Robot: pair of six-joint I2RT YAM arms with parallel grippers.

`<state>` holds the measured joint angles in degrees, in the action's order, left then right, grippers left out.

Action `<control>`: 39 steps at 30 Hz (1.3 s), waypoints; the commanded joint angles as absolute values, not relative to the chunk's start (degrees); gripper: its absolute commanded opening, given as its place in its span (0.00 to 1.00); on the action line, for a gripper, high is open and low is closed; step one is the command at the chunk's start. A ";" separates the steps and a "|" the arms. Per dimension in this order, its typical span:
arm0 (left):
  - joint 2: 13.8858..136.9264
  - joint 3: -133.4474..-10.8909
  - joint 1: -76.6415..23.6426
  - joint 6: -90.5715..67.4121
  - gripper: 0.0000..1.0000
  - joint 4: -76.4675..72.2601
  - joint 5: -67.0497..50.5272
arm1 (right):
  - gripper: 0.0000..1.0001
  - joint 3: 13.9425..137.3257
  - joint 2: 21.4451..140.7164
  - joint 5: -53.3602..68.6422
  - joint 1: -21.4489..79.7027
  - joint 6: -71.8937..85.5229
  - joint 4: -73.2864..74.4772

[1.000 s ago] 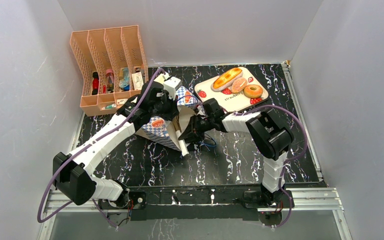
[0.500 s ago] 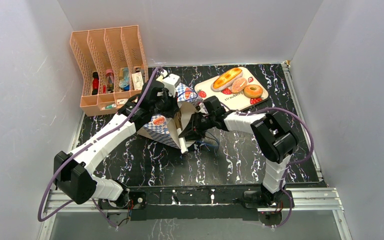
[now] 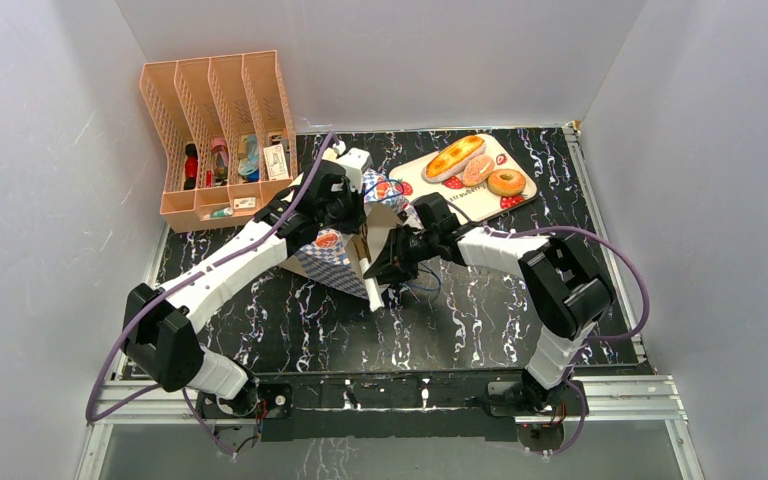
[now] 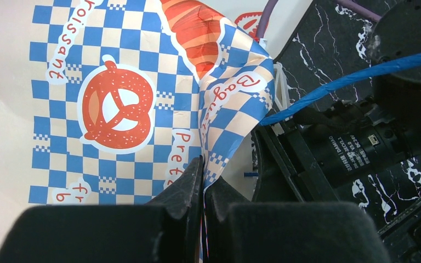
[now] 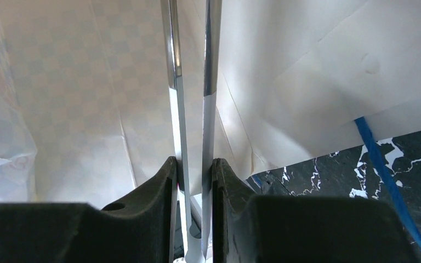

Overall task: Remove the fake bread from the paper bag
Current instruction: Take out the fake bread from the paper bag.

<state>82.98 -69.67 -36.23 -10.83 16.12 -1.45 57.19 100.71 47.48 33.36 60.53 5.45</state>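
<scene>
"What did your wrist camera show?"

"My right gripper (image 5: 193,170) was at six o'clock, closed onto a pair of metal strips (image 5: 174,66). One pad pressed each strip from outside, with a narrow gap between them. They ran straight up to twelve."

"And around them?"

"The white inside of the paper bag (image 5: 285,82) filled the view from nine round to three, faint checks showing through at ten. A blue cord (image 5: 370,148) slanted from three toward four, over the black marbled table (image 5: 329,219)."

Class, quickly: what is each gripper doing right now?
Left gripper: shut on the paper bag's edge.
Right gripper: shut on metal tongs, which point into the bag.
</scene>
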 commanded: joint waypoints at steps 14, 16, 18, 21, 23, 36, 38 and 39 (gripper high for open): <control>83.43 -71.05 -36.61 -11.39 0.00 13.66 2.89 | 0.00 53.79 92.74 48.96 33.30 58.31 4.38; 83.95 -71.38 -36.58 -11.34 0.00 13.49 3.14 | 0.00 53.64 92.13 48.78 33.29 57.83 5.17; 84.34 -71.70 -36.56 -11.34 0.00 13.43 3.31 | 0.00 53.58 91.65 48.58 33.26 57.44 5.59; 84.72 -72.04 -36.61 -11.26 0.00 13.62 3.75 | 0.00 53.31 90.96 48.47 33.25 57.31 6.08; 84.76 -72.07 -36.56 -11.27 0.00 13.62 4.16 | 0.00 53.27 90.34 48.22 33.27 57.01 6.51; 86.26 -73.02 -36.58 -11.77 0.00 14.31 6.29 | 0.00 53.89 85.78 46.37 33.23 54.62 11.85; 86.44 -73.12 -36.56 -11.91 0.00 14.53 6.76 | 0.00 53.72 84.56 45.91 33.29 54.15 13.05; 86.73 -73.17 -36.56 -12.06 0.00 14.69 6.78 | 0.00 53.58 83.88 45.64 33.27 53.93 13.68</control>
<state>86.19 -70.85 -36.51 -11.46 13.65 5.04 52.97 88.62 45.78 33.36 56.29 13.56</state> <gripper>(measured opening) 0.013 0.188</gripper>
